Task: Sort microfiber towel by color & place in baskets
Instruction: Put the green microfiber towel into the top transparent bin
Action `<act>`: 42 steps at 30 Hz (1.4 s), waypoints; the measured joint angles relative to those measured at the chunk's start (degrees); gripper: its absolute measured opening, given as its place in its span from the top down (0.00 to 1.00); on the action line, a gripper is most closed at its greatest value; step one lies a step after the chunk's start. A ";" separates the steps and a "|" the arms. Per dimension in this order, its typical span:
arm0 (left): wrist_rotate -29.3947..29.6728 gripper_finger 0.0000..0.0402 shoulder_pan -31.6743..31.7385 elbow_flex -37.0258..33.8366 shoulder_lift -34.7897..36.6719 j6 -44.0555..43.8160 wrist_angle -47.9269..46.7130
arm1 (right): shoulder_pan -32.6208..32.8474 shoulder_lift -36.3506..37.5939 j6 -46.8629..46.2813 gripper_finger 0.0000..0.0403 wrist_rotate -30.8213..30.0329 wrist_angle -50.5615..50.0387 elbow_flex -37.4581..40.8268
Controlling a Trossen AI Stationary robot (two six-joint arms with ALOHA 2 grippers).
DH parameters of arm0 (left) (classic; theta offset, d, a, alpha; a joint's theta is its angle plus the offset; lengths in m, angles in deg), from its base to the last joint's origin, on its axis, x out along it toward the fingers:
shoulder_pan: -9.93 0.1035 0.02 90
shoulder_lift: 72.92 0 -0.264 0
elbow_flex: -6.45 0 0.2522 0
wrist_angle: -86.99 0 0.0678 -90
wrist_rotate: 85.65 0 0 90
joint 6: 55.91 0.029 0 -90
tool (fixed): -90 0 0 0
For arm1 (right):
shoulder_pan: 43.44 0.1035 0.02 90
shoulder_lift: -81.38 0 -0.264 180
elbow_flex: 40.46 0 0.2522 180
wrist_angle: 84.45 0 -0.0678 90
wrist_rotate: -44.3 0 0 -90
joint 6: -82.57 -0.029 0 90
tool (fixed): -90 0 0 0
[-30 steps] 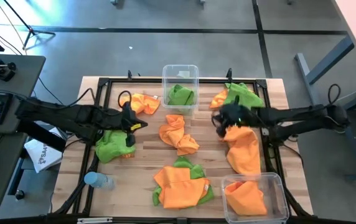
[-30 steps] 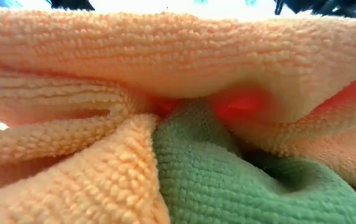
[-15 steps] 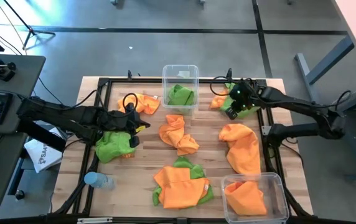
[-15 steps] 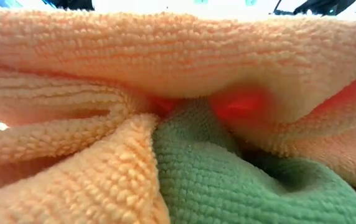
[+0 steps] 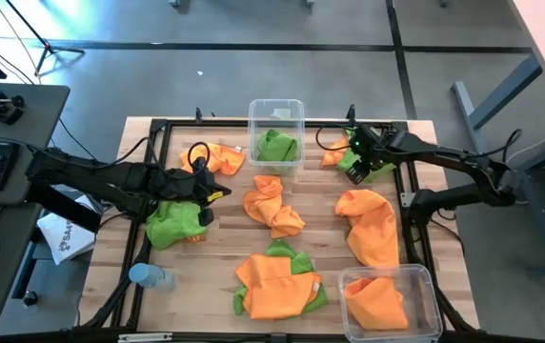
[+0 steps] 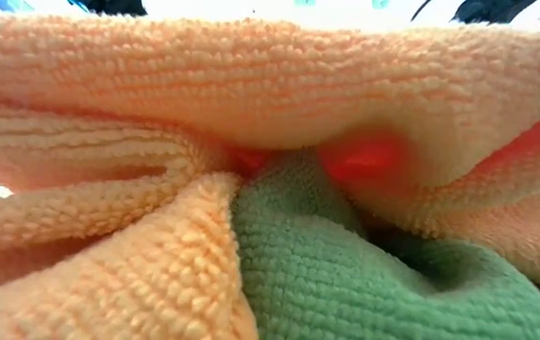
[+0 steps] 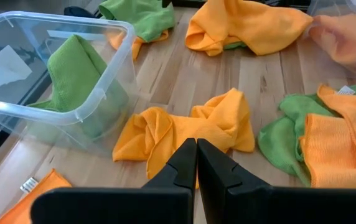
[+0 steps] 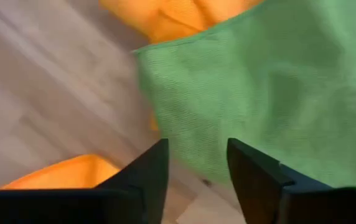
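Right gripper (image 5: 353,164) is swinging off the big orange towel (image 5: 372,227) at right-centre to the green towel (image 5: 379,145) upper right, fingers now spreading wide, empty. Next pick probably green, bound for the top-centre basket (image 5: 275,110). Left gripper (image 5: 201,195) is staying pinched shut, empty, mid-left.

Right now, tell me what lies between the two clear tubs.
In the high view, orange towels: a crumpled one mid-table and a larger one nearer the tub with orange; the other tub holds green.
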 joint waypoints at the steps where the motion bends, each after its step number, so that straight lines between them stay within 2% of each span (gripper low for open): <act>1: 0.00 1.00 0.01 0.00 0.00 0.00 -0.02 | 0.00 0.00 -0.71 0.57 -0.74 0.14 0.41; 6: -0.02 1.00 0.00 0.00 0.00 0.00 -0.02 | 0.00 0.00 -2.57 0.52 -1.59 0.36 3.30; 14: -0.67 1.00 -0.01 0.00 0.00 0.00 -0.04 | 0.02 0.00 -4.53 0.51 -3.91 3.57 7.00; 26: -0.70 1.00 -0.01 0.00 0.00 -0.51 -0.07 | 0.00 -0.07 -7.79 0.51 -5.16 3.44 7.09; 32: -0.70 1.00 -0.03 0.00 0.00 -0.55 -0.07 | -0.35 -4.98 -9.05 0.51 -2.53 3.62 7.09; 36: -0.75 1.00 -0.03 0.00 0.02 -1.27 -0.07 | -0.35 -8.90 -10.02 0.51 -7.15 3.76 7.11; 39: -1.78 1.00 -0.01 0.00 0.00 -1.53 -0.07 | -0.35 -10.25 -9.61 0.55 -7.25 4.75 7.13; 42: -2.87 1.00 -0.03 0.00 0.00 -1.53 -0.09 | -0.33 -10.49 -8.76 0.64 -6.49 5.89 7.13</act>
